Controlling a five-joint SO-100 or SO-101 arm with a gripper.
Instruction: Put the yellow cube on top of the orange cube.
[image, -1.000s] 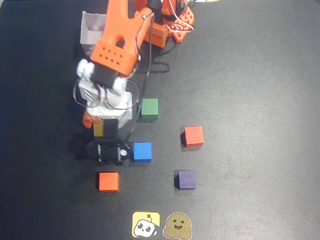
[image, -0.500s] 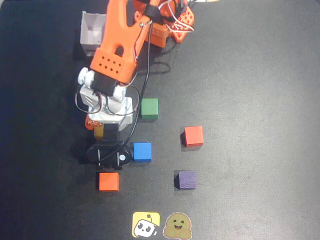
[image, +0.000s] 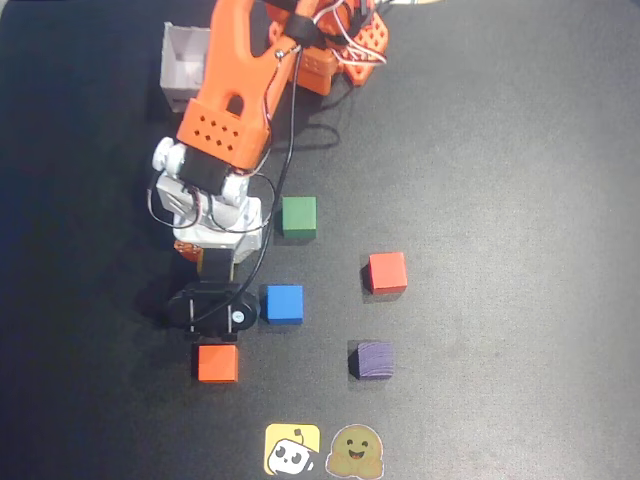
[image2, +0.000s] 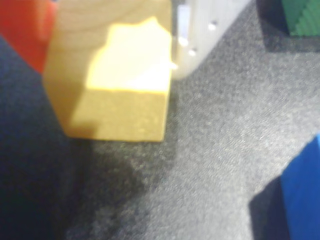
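In the wrist view the yellow cube (image2: 120, 85) fills the upper left. It sits between an orange finger (image2: 25, 27) on its left and a white finger (image2: 202, 30) on its right, so my gripper (image2: 112, 35) is shut on it. A dark shadow lies on the mat just below the cube. In the overhead view my gripper (image: 207, 264) is under the arm, which hides the yellow cube. The orange cube (image: 217, 362) lies on the mat lower in that view, just past the black wrist camera (image: 212, 308), and is apart from the gripper.
A blue cube (image: 283, 303) lies close to the right of the wrist camera, with a green cube (image: 298, 217) above it. A red-orange cube (image: 387, 271) and a purple cube (image: 374, 359) lie further right. Two face stickers (image: 292, 449) are at the bottom edge and a white box (image: 180, 62) at the top left.
The arm has leaned slightly left and the wrist has dropped a little toward the orange cube. The sliver of yellow cube seen earlier beside the gripper is now covered by the arm.
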